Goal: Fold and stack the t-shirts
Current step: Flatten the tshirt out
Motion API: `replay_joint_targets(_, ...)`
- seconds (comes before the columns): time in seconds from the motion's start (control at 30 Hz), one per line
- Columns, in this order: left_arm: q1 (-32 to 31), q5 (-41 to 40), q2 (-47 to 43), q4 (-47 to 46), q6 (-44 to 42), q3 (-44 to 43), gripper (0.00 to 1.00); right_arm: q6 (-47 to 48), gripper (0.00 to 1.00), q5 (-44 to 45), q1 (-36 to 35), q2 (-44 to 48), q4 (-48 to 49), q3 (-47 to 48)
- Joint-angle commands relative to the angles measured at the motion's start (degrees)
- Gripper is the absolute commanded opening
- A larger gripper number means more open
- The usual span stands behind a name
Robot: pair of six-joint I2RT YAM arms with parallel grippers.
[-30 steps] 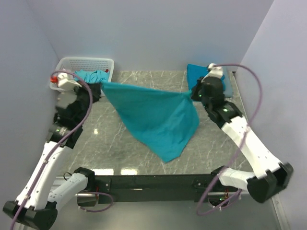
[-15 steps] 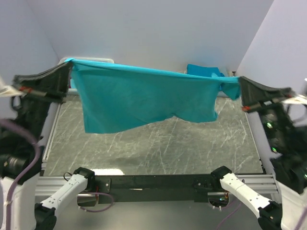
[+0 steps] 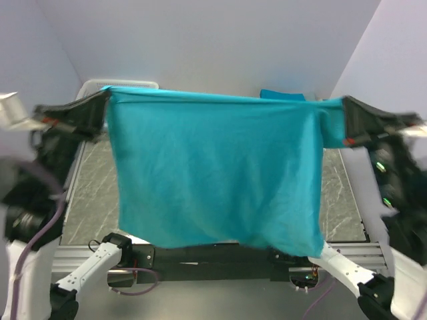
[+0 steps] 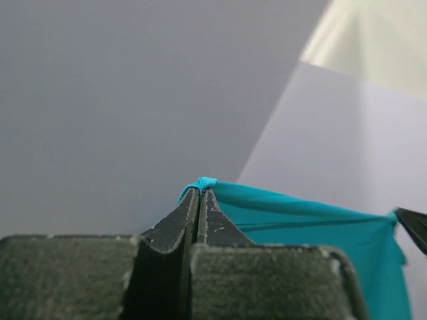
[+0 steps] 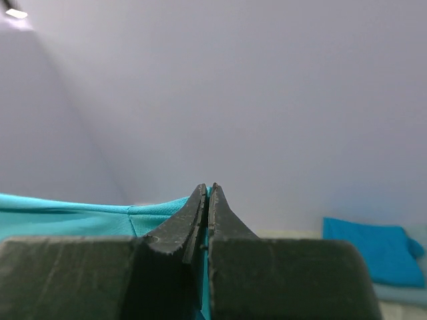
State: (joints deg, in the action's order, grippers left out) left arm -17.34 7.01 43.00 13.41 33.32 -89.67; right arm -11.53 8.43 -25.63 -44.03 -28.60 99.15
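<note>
A teal t-shirt (image 3: 213, 173) hangs spread out like a curtain high above the table, stretched taut between both arms. My left gripper (image 3: 107, 95) is shut on its upper left corner, a small bunch of teal cloth (image 4: 203, 183) pinched at the tips. On the other side my right gripper (image 3: 341, 101) is shut on the upper right corner, cloth (image 5: 160, 210) running off to its left. A folded blue t-shirt (image 5: 370, 250) lies on the table at the back right, just peeking over the held t-shirt's top edge (image 3: 283, 95).
The white lattice basket (image 3: 90, 85) stands at the back left, mostly hidden behind the hanging cloth. Grey marble table (image 3: 87, 200) shows on either side of the cloth. Lilac walls close in on three sides.
Both arms have risen and spread apart. The t-shirt went from a bunched drape near the table to a flat sheet, its lower edge now dropping down to the arm bases.
</note>
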Motion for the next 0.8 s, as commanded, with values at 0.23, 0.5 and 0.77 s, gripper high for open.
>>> replay_joint_targets(0.23, 3.36, -25.91, 24.83, -0.75, 11.41, 29.18, 0.19, 0.02, 0.02, 8.55, 6.38, -29.42, 6.95, -22.92)
replay_joint_targets(0.5, 3.9, -26.25, 33.2, 0.48, 10.27, 33.33, 0.99, -1.83, 0.77, 5.2, 6.55, -46.14, 9.7, -23.74)
replay_joint_targets(0.77, 3.9, -19.15, 35.3, -2.51, 9.13, 34.74, 1.0, -5.25, 0.78, 6.07, 6.55, -45.36, 8.39, -29.36)
